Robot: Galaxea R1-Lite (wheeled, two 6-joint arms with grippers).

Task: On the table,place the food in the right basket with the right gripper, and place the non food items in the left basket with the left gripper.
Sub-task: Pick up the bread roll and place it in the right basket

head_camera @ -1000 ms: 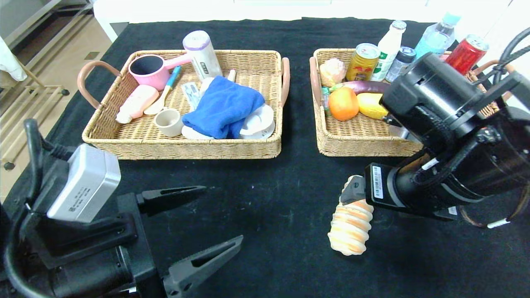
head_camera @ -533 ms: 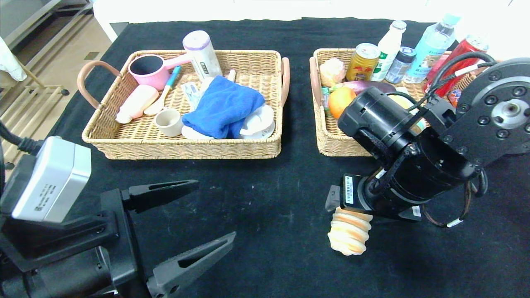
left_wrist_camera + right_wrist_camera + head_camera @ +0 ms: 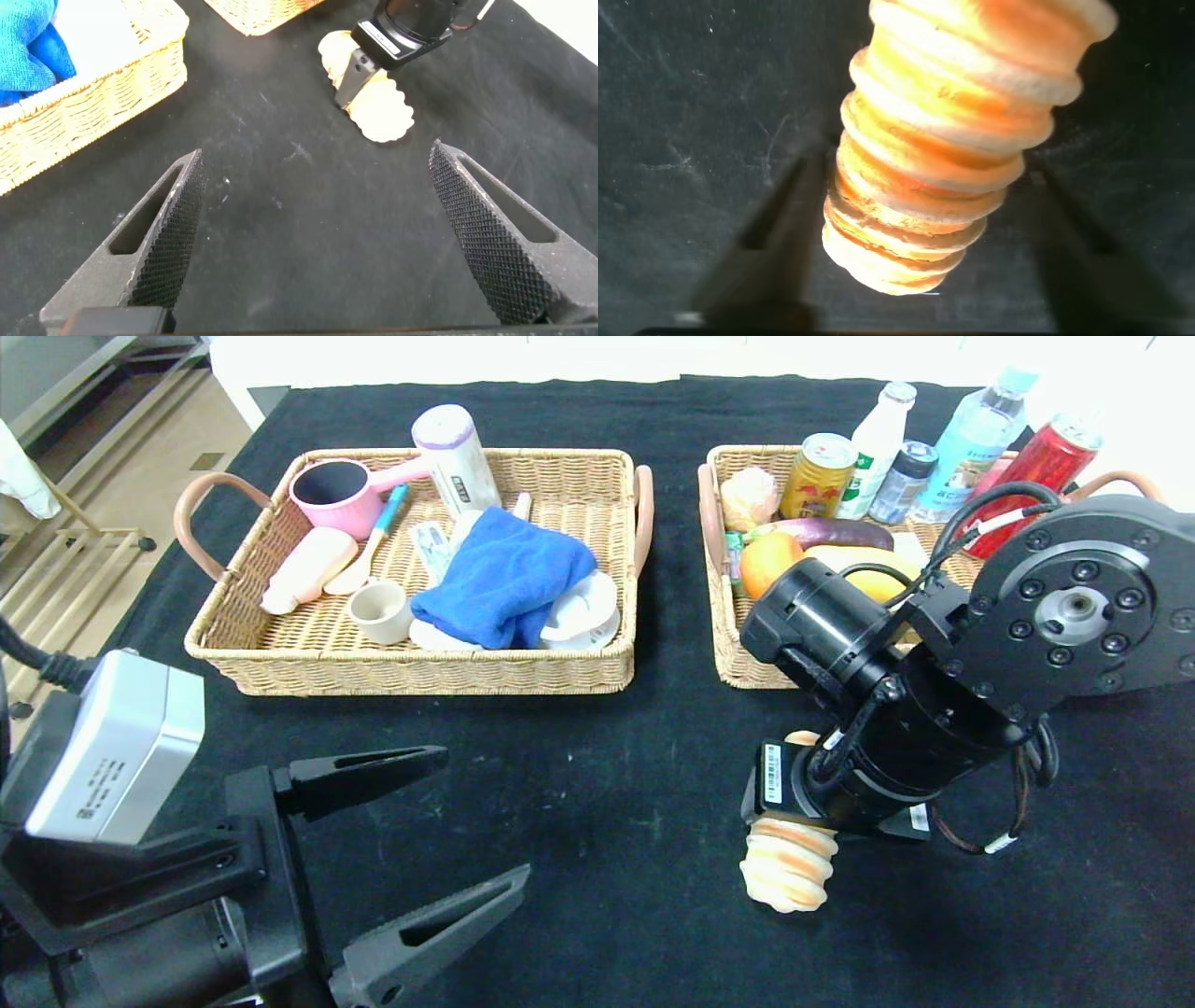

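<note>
Head view: the right gripper (image 3: 789, 807) has come down over the ridged bread roll (image 3: 787, 875), which lies on the black surface (image 3: 597, 784) near the robot, in front of the right basket (image 3: 738, 658). A second ago the arm reached in from the right and stood higher; now it has swung left and points steeply down, hiding the roll's far half. The roll itself has not shifted. The orange (image 3: 761, 563), the yellow fruit (image 3: 864, 571) and the drinks already sit in the right basket, and the blue cloth (image 3: 504, 581) and the cream cup (image 3: 381, 612) lie in the left basket (image 3: 420, 667). So the roll looks like the last piece to sort. The left gripper (image 3: 415, 849) is parked above the surface at the near left, its fingers spread wide with nothing between them.

Left wrist view: its two fingers (image 3: 163, 233) stand far apart over bare surface. Farther off, the right gripper (image 3: 369, 65) straddles the roll (image 3: 378, 107), one finger lying against its side.

Right wrist view: the roll (image 3: 957, 140) fills the gap, with a dark finger (image 3: 771, 238) on each side and a little space left, so the gripper is open around it and not yet clamped. Closing seems to be the next step, and gently, since bread is likely to squash.
</note>
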